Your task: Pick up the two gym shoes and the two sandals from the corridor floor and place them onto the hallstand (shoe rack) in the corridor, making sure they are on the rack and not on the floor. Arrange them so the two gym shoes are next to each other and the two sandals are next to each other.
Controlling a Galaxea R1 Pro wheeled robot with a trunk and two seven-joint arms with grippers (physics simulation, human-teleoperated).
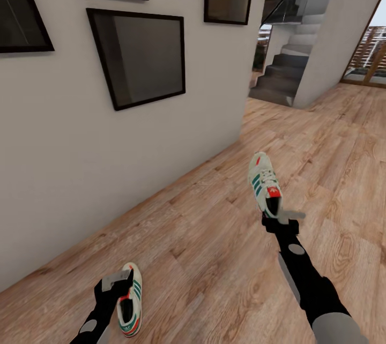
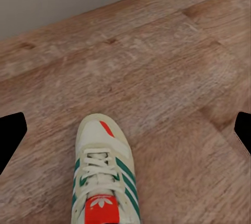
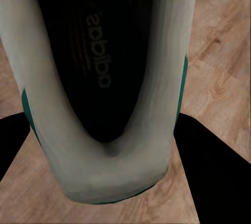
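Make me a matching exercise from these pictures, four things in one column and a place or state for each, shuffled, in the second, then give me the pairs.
Column one:
1. left tool
2. right tool
3. picture frames
4. staircase

Column two:
A. hanging on the white wall
B. far end of the corridor floor, past the wall's corner
C. at the heel of the gym shoe pointing toward the staircase
D. at the gym shoe nearest the robot, low in the head view

Pairs: 1-D, 2-C, 3-A, 4-B
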